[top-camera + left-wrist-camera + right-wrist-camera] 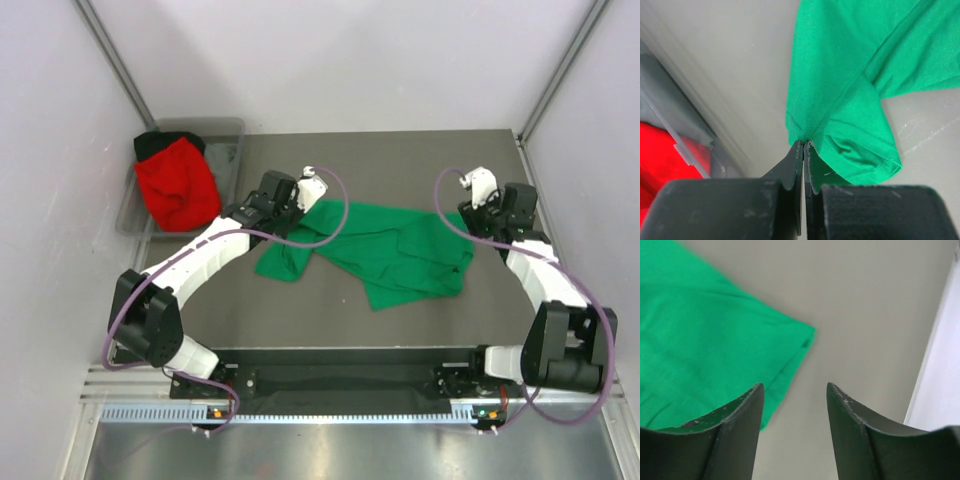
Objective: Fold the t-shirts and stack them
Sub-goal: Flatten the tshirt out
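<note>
The bright green t-shirt (385, 250) lies crumpled in the middle of the table. My left gripper (308, 207) is shut on its far left edge; in the left wrist view the fingertips (804, 145) pinch a fold of the green shirt (850, 60). My right gripper (472, 212) is open and empty, just off the shirt's right corner; in the right wrist view the gripper (795, 390) hangs over bare table beside the green cloth (705, 350). The red t-shirt (178, 185) and the black t-shirt (155, 143) lie in the bin.
The grey plastic bin (225, 140) stands at the far left corner; its clear wall (685, 125) and the red shirt (660, 155) show to the left in the left wrist view. White walls close in the table on the left, back and right.
</note>
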